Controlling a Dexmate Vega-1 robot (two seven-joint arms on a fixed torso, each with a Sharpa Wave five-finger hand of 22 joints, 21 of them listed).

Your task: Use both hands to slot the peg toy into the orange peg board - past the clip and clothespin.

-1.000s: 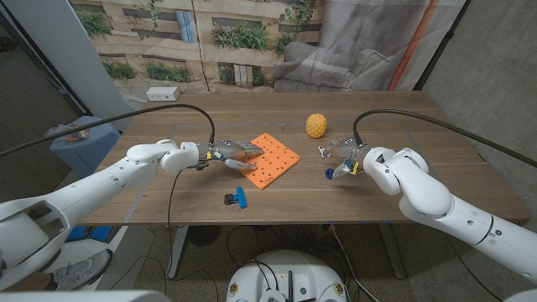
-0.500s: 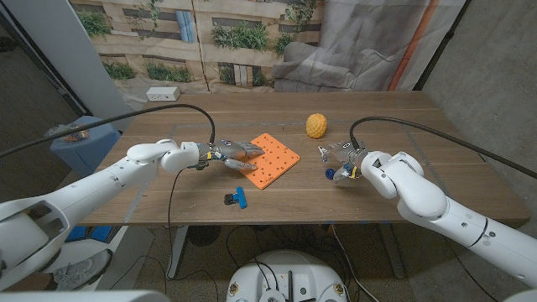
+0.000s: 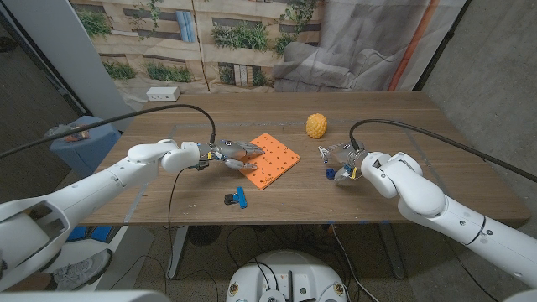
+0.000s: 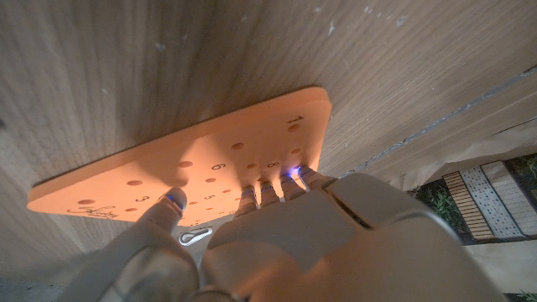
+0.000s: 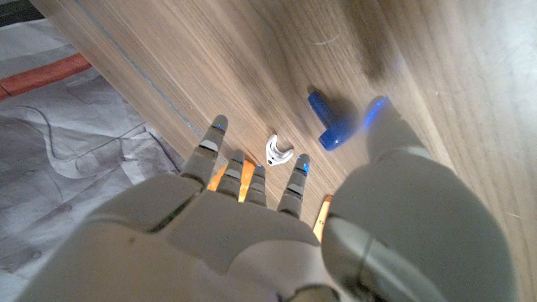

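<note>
My right hand (image 3: 341, 162) has edged closer over the blue peg toy (image 5: 328, 121), fingers spread and not yet gripping, while my left hand (image 3: 232, 154) still presses spread fingertips on the orange peg board (image 3: 271, 159) at its nine o'clock edge.

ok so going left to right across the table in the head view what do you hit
left hand → blue clothespin → orange peg board → yellow ball → blue peg toy → right hand
</note>
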